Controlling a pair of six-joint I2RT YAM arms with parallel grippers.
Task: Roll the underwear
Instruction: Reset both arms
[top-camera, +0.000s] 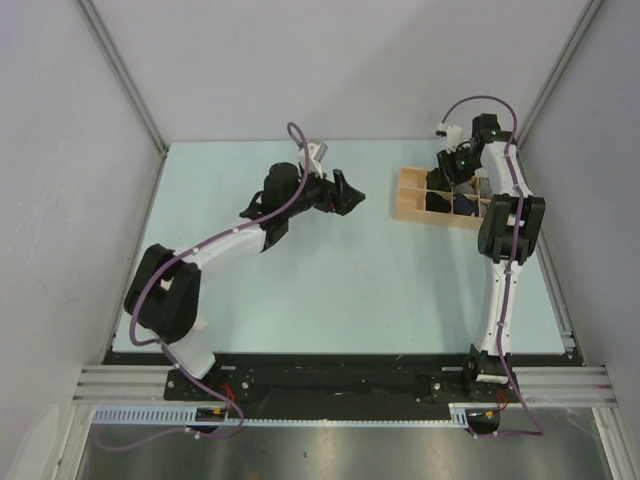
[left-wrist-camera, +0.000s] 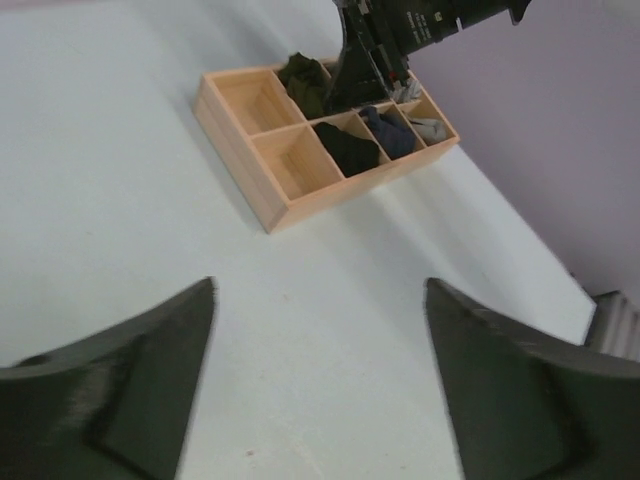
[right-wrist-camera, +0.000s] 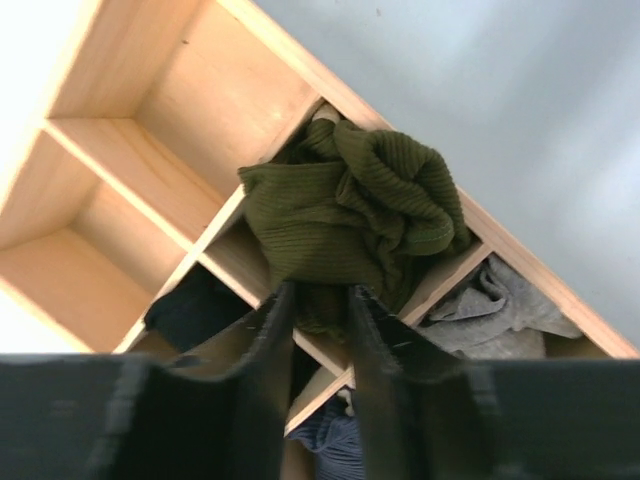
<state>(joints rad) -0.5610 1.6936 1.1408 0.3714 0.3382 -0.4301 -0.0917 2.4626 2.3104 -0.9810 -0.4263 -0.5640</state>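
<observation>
Top view: my left gripper (top-camera: 345, 192) hangs above the pale table (top-camera: 330, 290), near its middle, well apart from the wooden tray (top-camera: 410, 208) at the far right. My right gripper (top-camera: 452, 172) points down into that tray. Dark underwear (top-camera: 437, 203) shows in the cells; colours are unclear from here. Left wrist view: my two fingers (left-wrist-camera: 150, 370) stand wide apart, released, with only bare table between them. The tray lies ahead. Olive underwear (left-wrist-camera: 305, 80) is bunched in a back-row cell, right under my other arm. Black underwear (left-wrist-camera: 350, 148) fills a front-row cell, navy underwear (left-wrist-camera: 388, 130) sits in the next cell, and grey underwear (left-wrist-camera: 430, 128) is at the tray's end. Right wrist view: my fingers (right-wrist-camera: 270, 350) are drawn close together, and the lower fold of the olive underwear runs down into the narrow gap, but my fingers are opening and have let go of that fold. The rest of it heaps over the tray's dividers. The grey piece lies just beside it on the right, the black one lower left, and the navy one below my fingertips.
</observation>
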